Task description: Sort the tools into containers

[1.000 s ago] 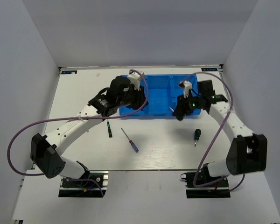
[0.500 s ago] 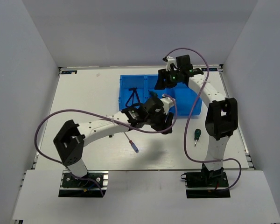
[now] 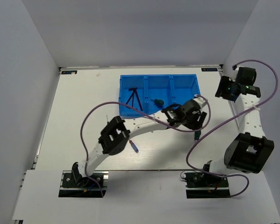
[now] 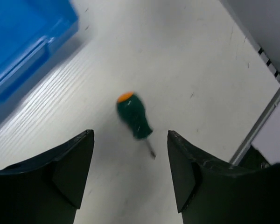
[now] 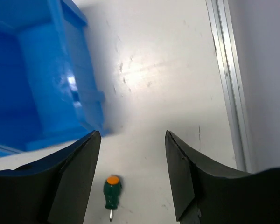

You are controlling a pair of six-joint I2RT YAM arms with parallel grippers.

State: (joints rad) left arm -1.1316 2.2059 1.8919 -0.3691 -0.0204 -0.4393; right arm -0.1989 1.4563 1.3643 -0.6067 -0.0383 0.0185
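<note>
The left arm [image 3: 142, 127] and right arm [image 3: 250, 120] share white links and chunky black joint housings [image 3: 114, 136]. A thin purple cable [image 3: 86, 122] loops beside each. A green light [image 3: 230, 86] glows on the right wrist. The fingers [image 4: 70, 170] are matte black wedges.

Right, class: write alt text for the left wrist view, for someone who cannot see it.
A short screwdriver with a green handle and orange cap lies on the white table, seen between the open black jaws of the left gripper. A corner of the bright blue plastic tray shows at upper left.
</note>
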